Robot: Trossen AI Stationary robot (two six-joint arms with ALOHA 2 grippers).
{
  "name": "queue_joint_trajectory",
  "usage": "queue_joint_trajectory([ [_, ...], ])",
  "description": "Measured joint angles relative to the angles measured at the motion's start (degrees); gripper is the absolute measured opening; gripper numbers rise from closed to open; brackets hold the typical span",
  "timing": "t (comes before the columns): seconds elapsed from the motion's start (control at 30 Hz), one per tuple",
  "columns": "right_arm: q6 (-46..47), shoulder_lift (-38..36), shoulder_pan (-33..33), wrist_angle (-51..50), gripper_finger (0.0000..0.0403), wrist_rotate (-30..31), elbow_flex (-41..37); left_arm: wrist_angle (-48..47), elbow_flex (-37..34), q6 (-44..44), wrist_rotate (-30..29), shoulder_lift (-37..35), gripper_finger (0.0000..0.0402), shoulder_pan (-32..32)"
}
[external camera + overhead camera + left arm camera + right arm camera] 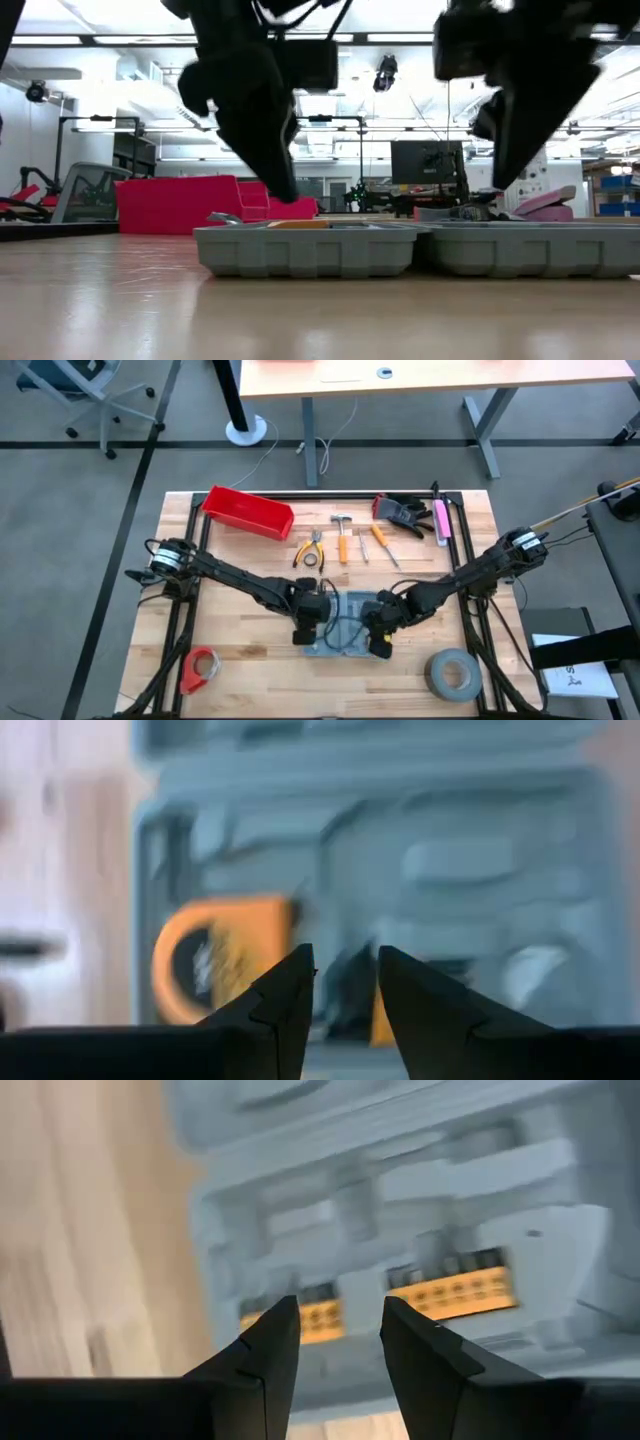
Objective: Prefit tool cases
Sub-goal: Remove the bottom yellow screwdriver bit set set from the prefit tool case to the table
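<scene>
The case (345,622) is lying open and flat near the worktop's middle, midway between its side edges, grey recesses facing up. Both grippers are hovering just over it. The left gripper (345,970) is hanging above the case's left half with its fingers (285,995) parted by a narrow gap, gripping nothing; an orange round tool (215,960) is sitting in a recess beyond them. The right gripper (340,1320) is hanging above the right half, fingers (420,1345) likewise slightly apart and empty, with yellow bit holders (455,1290) showing in the tray beneath. In the low view neither gripper is touching the case.
</scene>
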Motion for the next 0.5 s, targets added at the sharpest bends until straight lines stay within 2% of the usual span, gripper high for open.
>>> queue_joint_trajectory([
  [0.17,-5.25,0.04,2.71,0.57,0.0134,-0.12,0.0,5.99,-0.02,3.59,1.44,-0.76,0.0115,-2.6],
  [0.5,-16.89,0.04,3.93,0.82,0.0135,-0.95,0.0,20.84,-4.07,0.89,2.16,-5.78,0.0112,-5.87],
])
